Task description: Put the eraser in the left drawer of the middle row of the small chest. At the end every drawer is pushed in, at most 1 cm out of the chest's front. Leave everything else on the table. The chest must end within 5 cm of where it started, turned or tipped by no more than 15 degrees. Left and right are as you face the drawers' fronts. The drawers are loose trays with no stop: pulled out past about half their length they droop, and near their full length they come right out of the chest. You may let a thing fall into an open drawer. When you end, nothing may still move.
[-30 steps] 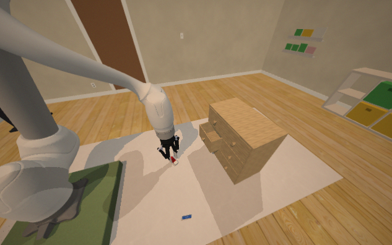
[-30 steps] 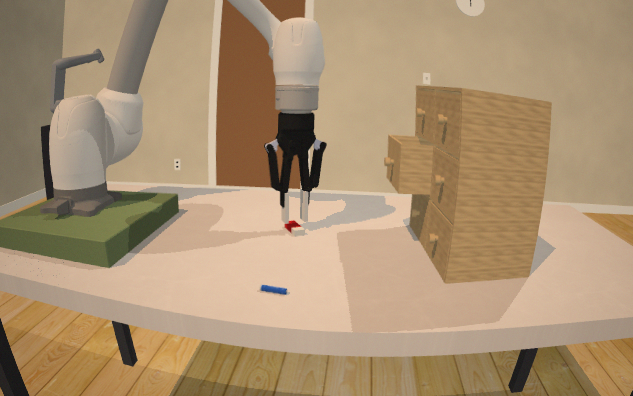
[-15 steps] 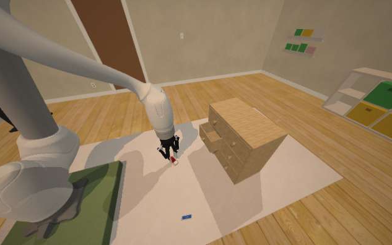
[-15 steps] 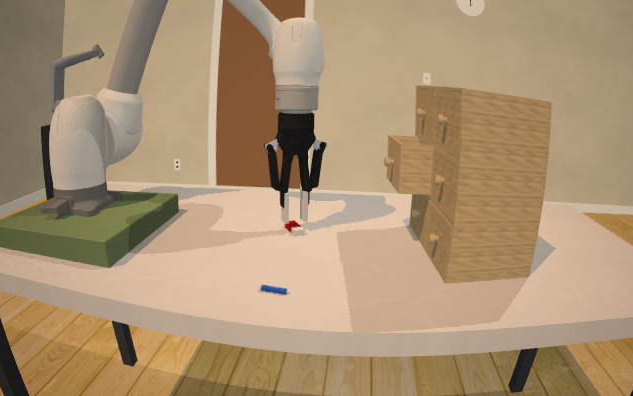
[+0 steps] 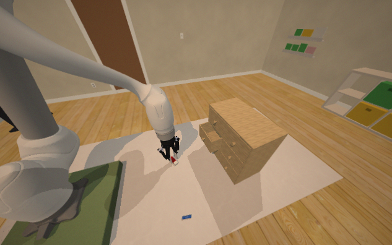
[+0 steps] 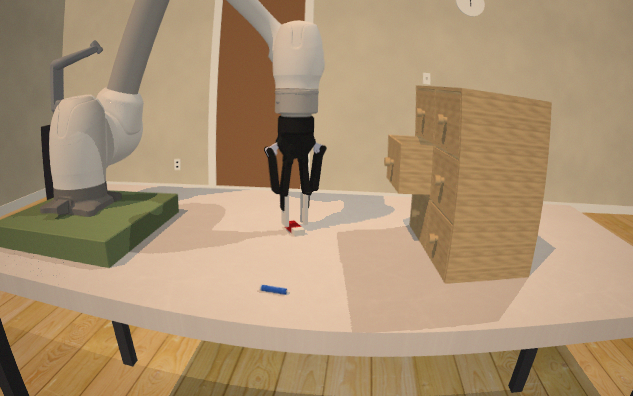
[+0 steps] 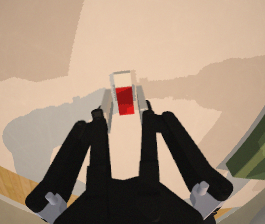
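The eraser (image 5: 174, 161) (image 6: 295, 228) (image 7: 125, 95), a small red and white block, lies on the table in front of the small chest. My gripper (image 5: 173, 158) (image 6: 295, 221) (image 7: 124, 95) points straight down over it, partly open, with one fingertip on each side. Narrow gaps show beside the eraser in the wrist view. The small chest (image 5: 247, 124) (image 6: 499, 190) stands upright on the right of the top and exterior views. Its left middle drawer (image 5: 207, 136) (image 6: 411, 165) is pulled partly out and looks level; the visible part inside is empty. The other drawers look pushed in.
A small blue cylinder (image 5: 186, 217) (image 6: 274, 289) lies on the table (image 5: 151, 229) (image 6: 204, 295), nearer the exterior camera than the eraser. The arm's base stands on a green block (image 5: 95, 210) (image 6: 54, 245) at the left. The chest's top drawers are pushed in, and the open drawer sticks out past them.
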You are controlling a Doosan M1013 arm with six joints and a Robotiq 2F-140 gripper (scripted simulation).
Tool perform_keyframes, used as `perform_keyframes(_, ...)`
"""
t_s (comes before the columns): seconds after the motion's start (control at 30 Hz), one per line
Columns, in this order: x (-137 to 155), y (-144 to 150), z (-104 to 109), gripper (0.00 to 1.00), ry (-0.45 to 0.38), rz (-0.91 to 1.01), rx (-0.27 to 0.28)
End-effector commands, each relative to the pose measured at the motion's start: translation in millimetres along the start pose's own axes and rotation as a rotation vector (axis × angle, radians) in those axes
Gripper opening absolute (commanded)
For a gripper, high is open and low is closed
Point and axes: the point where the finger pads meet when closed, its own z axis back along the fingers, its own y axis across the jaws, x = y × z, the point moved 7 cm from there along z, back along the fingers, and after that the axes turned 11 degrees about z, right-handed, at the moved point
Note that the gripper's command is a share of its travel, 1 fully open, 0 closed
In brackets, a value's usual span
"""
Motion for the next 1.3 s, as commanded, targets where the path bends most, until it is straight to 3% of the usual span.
perform_keyframes(0.0,1.7,0.7,-10.0,0.23,-0.001,0.0,0.002)
perform_keyframes(0.87,1.8,0.7,-14.1,0.23,-0.001,0.0,0.002)
perform_keyframes(0.9,1.8,0.7,-14.1,0.11,-0.001,0.0,0.002)
perform_keyframes(1.27,1.8,0.7,-14.1,0.11,-0.001,0.0,0.002)
